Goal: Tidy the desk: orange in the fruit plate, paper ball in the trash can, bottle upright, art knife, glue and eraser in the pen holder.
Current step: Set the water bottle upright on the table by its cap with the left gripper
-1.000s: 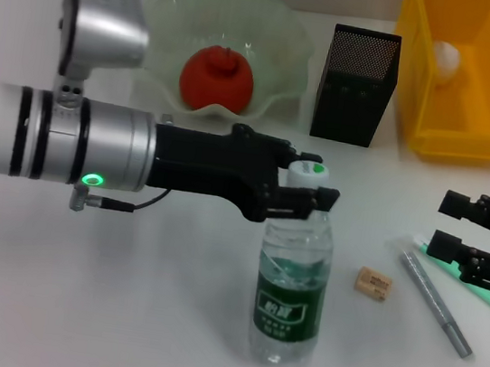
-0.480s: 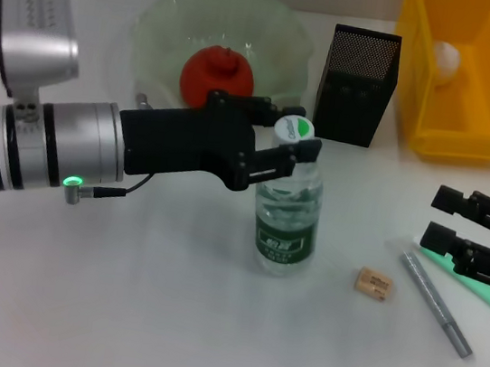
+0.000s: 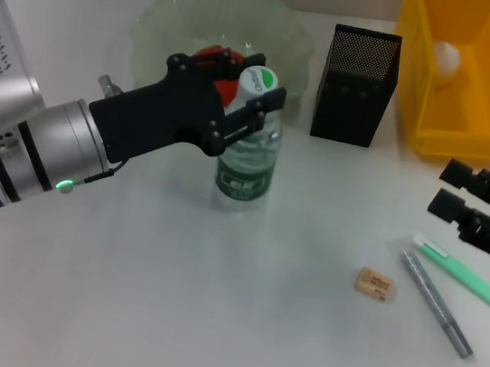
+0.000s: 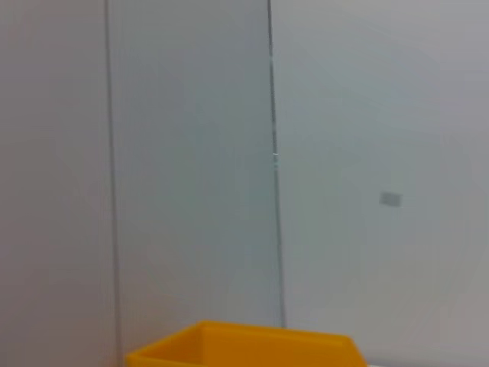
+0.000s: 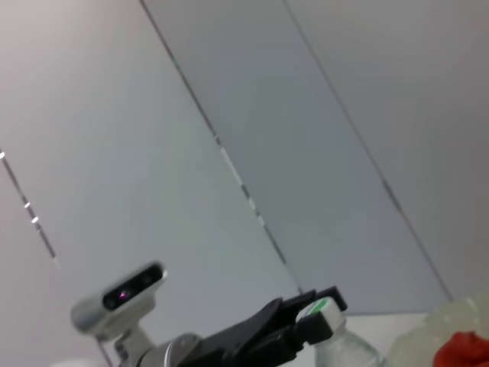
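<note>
The tabletop (image 3: 162, 318) has lots of bare room in the near middle and on the left side. At the back, the bowl (image 3: 158, 21), the bottle (image 3: 248, 161) and the black box (image 3: 357, 85) stand close in a row, with the left pincer (image 3: 242, 106) and its big arm lying across in front of the bowl. On the right, the eraser (image 3: 375, 283), the gray knife (image 3: 436, 303) and a green stick (image 3: 469, 277) lie near each other, just by the right pincer (image 3: 462, 200).

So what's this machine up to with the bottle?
It is tidying a white desk. The left gripper holds a clear plastic water bottle upright by its neck, beside the pale-green glass bowl. The right gripper waits open near a tan eraser, a grey pen-like tool and a green stick.
</note>
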### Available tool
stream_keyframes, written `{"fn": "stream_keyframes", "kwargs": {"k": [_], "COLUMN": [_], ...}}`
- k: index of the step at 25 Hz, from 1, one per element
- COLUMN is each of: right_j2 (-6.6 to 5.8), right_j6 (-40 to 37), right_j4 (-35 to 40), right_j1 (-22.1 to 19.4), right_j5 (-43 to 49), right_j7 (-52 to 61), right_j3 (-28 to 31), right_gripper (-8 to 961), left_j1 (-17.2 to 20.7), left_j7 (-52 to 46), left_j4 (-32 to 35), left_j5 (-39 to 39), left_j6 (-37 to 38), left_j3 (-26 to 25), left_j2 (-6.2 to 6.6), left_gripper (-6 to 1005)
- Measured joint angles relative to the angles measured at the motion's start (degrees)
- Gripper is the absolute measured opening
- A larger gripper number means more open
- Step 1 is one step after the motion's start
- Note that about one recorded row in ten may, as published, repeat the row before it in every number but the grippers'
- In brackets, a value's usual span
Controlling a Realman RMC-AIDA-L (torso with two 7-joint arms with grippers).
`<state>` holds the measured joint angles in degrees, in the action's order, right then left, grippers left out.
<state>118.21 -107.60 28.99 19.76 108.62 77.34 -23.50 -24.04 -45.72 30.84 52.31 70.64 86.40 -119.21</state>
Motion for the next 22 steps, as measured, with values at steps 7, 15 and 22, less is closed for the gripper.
{"fn": "stream_keyframes", "kwargs": {"k": [7, 15, 22], "right_j2": [0.28, 0.39, 0.36], "right_j6": [4.2, 6.8, 7.1], "right_j4": [-4.8, -6.2, -6.3], "right_j1": [0.0, -0.4, 0.2], "right_j5": [0.0, 0.0, 0.0], "right_j7": [-1.7, -2.2, -2.2], "right_j3": [9.7, 13.1, 13.6], "right_gripper": [770, 770, 770], "left_j1": [-0.9, -1.0, -1.0], "left_j7": [7.4, 10.8, 10.9], "left_j4": [-4.7, -7.5, -8.4], "left_j5": [-6.2, -10.5, -12.1], "left_j6": [-0.5, -0.5, -0.5], "left_j3": [-0.1, 0.0, -0.2], "left_j2": [0.03, 0.03, 0.03], "left_gripper": [461, 476, 489]}}
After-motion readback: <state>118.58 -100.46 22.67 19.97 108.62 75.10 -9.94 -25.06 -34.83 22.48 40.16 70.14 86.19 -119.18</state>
